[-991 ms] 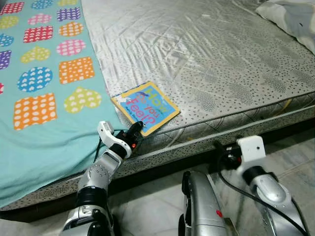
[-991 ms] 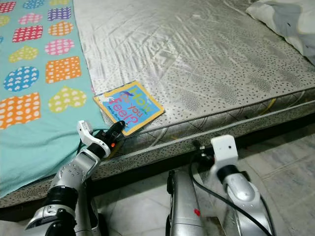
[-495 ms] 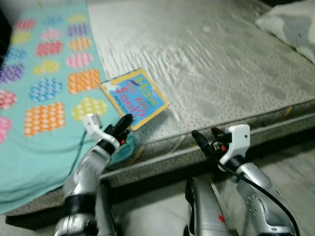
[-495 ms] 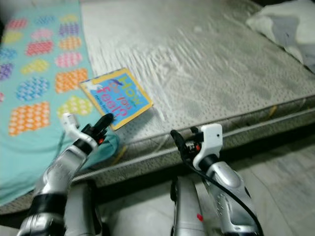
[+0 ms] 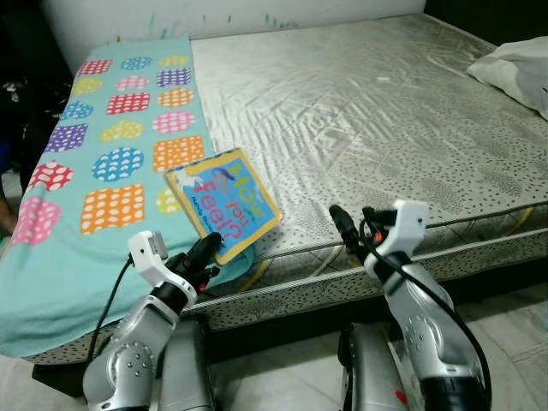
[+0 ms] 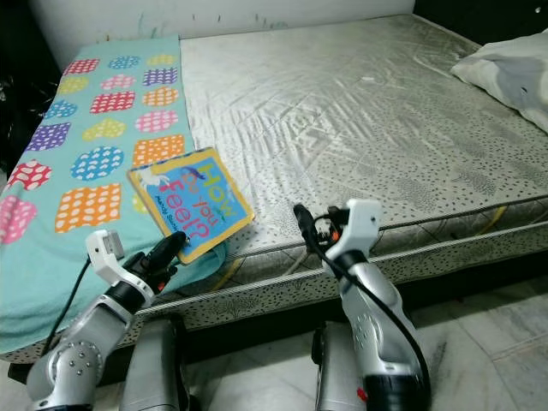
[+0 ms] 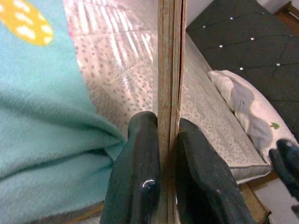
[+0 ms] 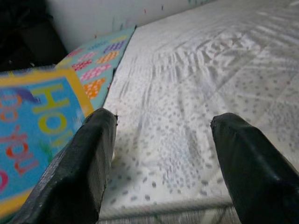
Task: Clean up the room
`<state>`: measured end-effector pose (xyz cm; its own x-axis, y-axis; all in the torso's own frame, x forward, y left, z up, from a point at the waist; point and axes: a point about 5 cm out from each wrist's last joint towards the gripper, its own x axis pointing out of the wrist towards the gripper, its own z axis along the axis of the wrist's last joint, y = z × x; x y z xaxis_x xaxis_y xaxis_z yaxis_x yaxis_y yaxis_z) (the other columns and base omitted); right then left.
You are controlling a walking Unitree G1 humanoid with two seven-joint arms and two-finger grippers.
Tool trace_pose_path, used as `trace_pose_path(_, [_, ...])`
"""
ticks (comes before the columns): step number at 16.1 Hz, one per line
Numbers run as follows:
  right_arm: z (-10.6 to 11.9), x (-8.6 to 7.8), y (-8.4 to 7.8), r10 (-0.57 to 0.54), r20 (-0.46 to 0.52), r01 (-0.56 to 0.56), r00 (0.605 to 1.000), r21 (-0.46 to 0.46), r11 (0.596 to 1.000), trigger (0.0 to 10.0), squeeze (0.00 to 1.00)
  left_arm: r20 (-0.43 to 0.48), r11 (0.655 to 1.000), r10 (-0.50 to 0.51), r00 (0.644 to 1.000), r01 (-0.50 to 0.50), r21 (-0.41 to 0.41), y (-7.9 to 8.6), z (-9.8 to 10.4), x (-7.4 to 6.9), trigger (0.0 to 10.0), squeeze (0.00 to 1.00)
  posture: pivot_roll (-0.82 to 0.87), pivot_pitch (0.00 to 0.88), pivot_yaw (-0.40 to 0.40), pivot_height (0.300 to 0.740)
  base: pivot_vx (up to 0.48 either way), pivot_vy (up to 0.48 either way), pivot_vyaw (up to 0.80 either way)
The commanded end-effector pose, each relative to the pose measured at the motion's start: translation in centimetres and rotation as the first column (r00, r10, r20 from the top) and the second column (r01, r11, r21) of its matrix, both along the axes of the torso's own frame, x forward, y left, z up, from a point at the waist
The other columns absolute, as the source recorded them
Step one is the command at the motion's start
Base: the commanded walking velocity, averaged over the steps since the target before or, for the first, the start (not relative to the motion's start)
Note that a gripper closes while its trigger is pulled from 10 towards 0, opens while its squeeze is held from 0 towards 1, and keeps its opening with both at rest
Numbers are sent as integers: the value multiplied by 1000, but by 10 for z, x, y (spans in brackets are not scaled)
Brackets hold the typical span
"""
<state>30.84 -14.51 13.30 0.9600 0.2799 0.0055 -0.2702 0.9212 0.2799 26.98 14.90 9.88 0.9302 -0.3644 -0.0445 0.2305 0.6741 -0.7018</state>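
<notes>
Left gripper (image 5: pixel 208 250) is clamped on the near corner of the picture book (image 5: pixel 223 204); the left wrist view shows both fingers (image 7: pixel 138 172) pressed flat on either side of the book's edge (image 7: pixel 169 93). The book is tilted up off the bed (image 5: pixel 385 111), its long axis running from the gripper up and away toward the far left, cover facing up. It sits over the seam between the teal patterned blanket (image 5: pixel 94 171) and the bare grey mattress, near the bed's front edge.

Right gripper (image 5: pixel 353 231) hovers just right of the book, fingers (image 8: pixel 79 163) spread wide, nothing between them; the book cover (image 8: pixel 28 140) lies off to one side of it.

Judgement: the left arm already has the book, so lifting clear depends on that corner pinch holding.

White pillow (image 5: pixel 518 73) at far right. Tiled floor (image 5: pixel 505 325) in front of the bed; white wall (image 5: pixel 214 15) behind it.
</notes>
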Motion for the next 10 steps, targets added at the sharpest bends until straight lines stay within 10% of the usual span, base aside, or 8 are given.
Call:
trace_pose_path(1, [3, 3, -1, -10, 11, 10, 1000, 13, 1000, 10000, 0, 56, 1000, 4, 998, -5, 7, -3, 13, 1, 0, 0, -116, 0, 39, 515, 0, 0, 0])
trace_pose_path(10, [4, 7, -3, -9, 24, 8, 1000, 7, 1000, 10000, 0, 54, 1000, -13, 998, 13, 1, -14, 14, 0, 0, 0, -124, 0, 31, 613, 0, 0, 0])
